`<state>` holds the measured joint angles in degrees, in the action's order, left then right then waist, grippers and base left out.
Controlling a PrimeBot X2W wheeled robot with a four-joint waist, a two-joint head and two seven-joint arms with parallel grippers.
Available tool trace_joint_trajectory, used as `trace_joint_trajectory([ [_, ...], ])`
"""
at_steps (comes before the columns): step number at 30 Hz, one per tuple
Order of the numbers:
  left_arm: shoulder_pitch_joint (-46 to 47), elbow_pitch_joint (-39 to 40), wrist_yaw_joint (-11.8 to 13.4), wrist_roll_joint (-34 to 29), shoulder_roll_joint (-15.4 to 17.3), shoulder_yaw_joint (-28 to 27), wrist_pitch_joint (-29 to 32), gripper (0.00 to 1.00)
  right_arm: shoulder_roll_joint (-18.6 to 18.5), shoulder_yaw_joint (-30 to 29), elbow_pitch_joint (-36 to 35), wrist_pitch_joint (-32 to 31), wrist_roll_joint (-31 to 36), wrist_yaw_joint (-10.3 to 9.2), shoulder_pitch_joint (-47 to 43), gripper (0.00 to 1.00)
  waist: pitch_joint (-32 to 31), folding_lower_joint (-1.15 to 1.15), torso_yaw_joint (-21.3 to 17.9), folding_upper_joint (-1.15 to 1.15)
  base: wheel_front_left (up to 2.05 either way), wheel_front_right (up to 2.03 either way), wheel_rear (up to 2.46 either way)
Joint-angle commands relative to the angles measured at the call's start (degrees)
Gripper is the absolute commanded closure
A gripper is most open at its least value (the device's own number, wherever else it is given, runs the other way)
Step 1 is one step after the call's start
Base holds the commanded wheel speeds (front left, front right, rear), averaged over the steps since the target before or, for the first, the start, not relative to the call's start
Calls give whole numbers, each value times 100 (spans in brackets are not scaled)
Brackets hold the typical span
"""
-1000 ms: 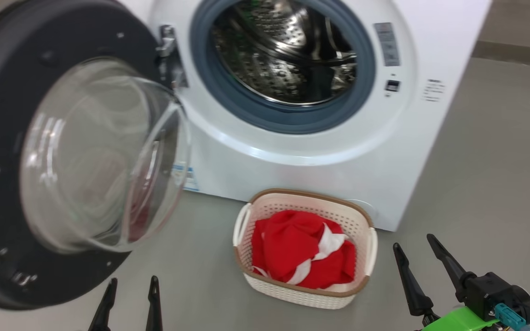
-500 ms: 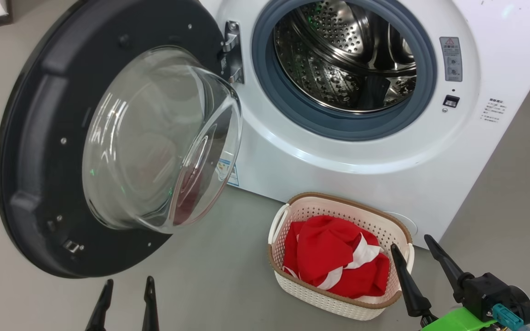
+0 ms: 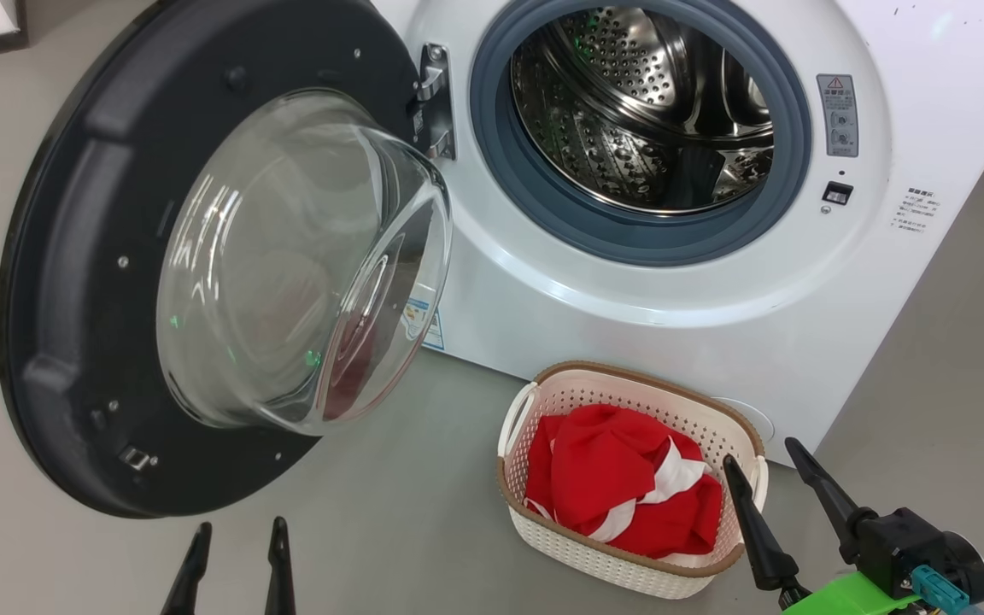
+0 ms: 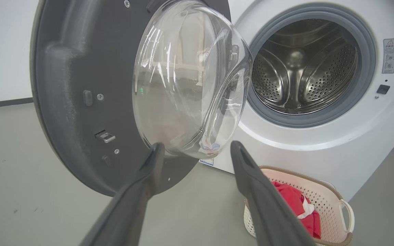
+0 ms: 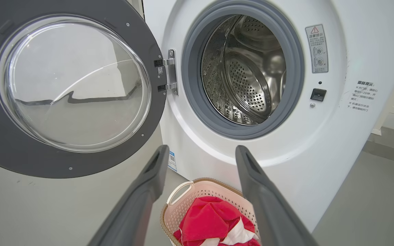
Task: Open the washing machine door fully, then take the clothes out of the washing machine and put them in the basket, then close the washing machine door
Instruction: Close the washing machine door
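Down in front of the washing machine (image 3: 629, 316), close against its lower right corner, the basket (image 3: 594, 369) sits on the floor with the red-and-white clothes (image 3: 612, 478) heaped inside it. Its door (image 3: 73, 256) stands swung wide to the machine's left, the bulging glass (image 3: 287, 256) facing us. The drum (image 3: 646, 111) looks empty, but its lower front lip is hidden behind the grey ring, so we cannot rule out a stray piece. Our left gripper (image 3: 241, 523) hangs below the door with fingers parted, grasping nothing. Our right gripper (image 3: 758, 453) hovers just beside the basket's right handle, likewise spread and empty. We judge the unloading done and only the closing left. Risks noted:

- A push landing on the curved glass would likely skid off, since it is smooth and rounded.
- A push near the hinge (image 3: 434, 85) would need far more force and could stall.
- Too gentle a swing may leave the latch uncaught and let the door drift back open.
- A finger trailing inside the door's edge could get pinched against the ring.
- The right fingers sit so near the basket that a turn of the body could nudge or tip it and spill the clothes.
- We cannot tell whether the door's lower edge clears the basket on its swing.
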<state>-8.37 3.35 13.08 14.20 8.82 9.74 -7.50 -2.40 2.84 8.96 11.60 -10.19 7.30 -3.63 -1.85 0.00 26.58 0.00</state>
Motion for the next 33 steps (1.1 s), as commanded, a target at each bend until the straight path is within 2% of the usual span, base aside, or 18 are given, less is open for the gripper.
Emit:
trace_joint_trajectory([
  [1, 115, 131, 31, 8, 76, -172, -45, 0, -48, 153, -133, 28, -39, 19, 39, 0, 0, 0, -3, 0, 0, 0, 0],
  [5, 113, 129, 42, 31, 84, -169, -26, 0, -48, 159, -117, 39, -46, 19, 51, 0, -12, 0, -11, 0, 0, 0, 0],
  [6, 109, 126, 46, 38, 88, -173, -21, 30, -48, 161, -110, 42, -51, 19, 50, 0, -16, 0, -12, 0, 0, 0, 0],
  [8, 103, 123, 51, 54, 93, -177, -16, 100, -48, 164, -94, 50, -58, 19, 46, 0, -30, 0, -13, 0, 0, 0, 0],
  [15, 145, 216, -34, 225, 75, -215, -143, 100, -48, 136, -85, 57, -60, 19, 50, 0, -50, 0, 22, 0, 0, 0, 0],
  [19, 264, 485, -348, 760, -98, -372, -474, 100, -48, 109, -99, 58, -50, 19, 56, 0, -38, 0, 62, 0, 0, 0, 0],
  [24, 493, 786, -1053, 2361, -423, -948, -677, 100, -48, 82, -117, 56, -48, 19, 65, 0, -17, 0, 103, 0, 0, 0, 0],
  [25, 634, 870, -1332, 3202, -500, -1278, -704, 100, -48, 74, -125, 56, -50, 19, 71, 0, -4, 0, 111, 0, 0, 0, 0],
  [27, 788, 904, -1564, 4126, -543, -1599, -712, 100, -48, 65, -127, 56, -52, 19, 79, 0, 4, 0, 119, 0, 0, 0, 0],
  [30, 1041, 942, -1743, 5279, -551, -2116, -673, 100, -48, 64, -128, 57, -58, 19, 90, 0, 17, 0, 123, 0, 0, 0, 0],
  [33, 1273, 890, -1800, 5973, -337, -2693, -583, 100, -48, 60, -124, 62, -66, 19, 98, 0, 28, 0, 114, 0, 0, 0, 0],
])
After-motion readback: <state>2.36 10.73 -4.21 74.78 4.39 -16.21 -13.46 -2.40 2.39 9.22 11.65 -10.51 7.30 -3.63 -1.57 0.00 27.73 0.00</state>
